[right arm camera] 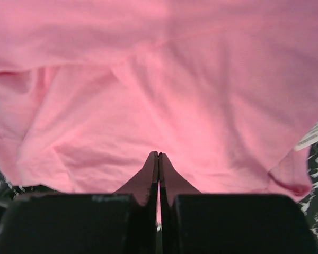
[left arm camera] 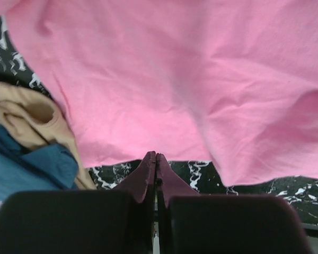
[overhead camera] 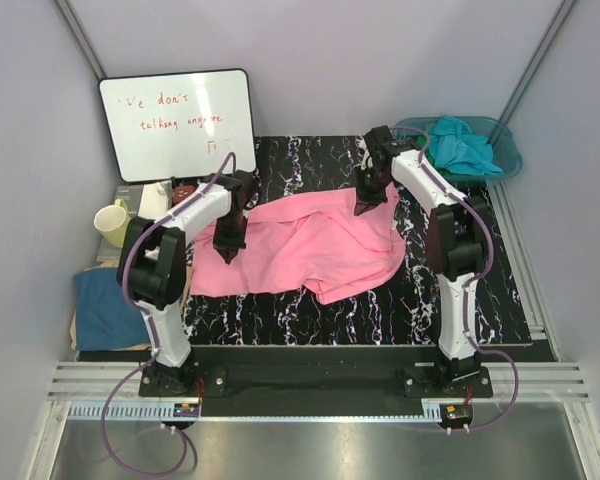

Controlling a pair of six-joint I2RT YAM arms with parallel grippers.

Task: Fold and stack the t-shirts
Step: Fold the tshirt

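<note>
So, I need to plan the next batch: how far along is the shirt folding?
Early. Done: possibly the dark blue cloth lying left of the mat. In hand: the pink t-shirt, spread unfolded, with the right gripper shut and empty above its right part and the left gripper shut at its left edge. Left: folding it, then the turquoise shirt in the basin.

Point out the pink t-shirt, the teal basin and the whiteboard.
pink t-shirt [overhead camera: 310, 245], top view, middle of the spread cloth.
teal plastic basin [overhead camera: 507, 140], top view, its right rim, clear of the cloth inside.
whiteboard [overhead camera: 177, 125], top view, centre of the white face.
</note>
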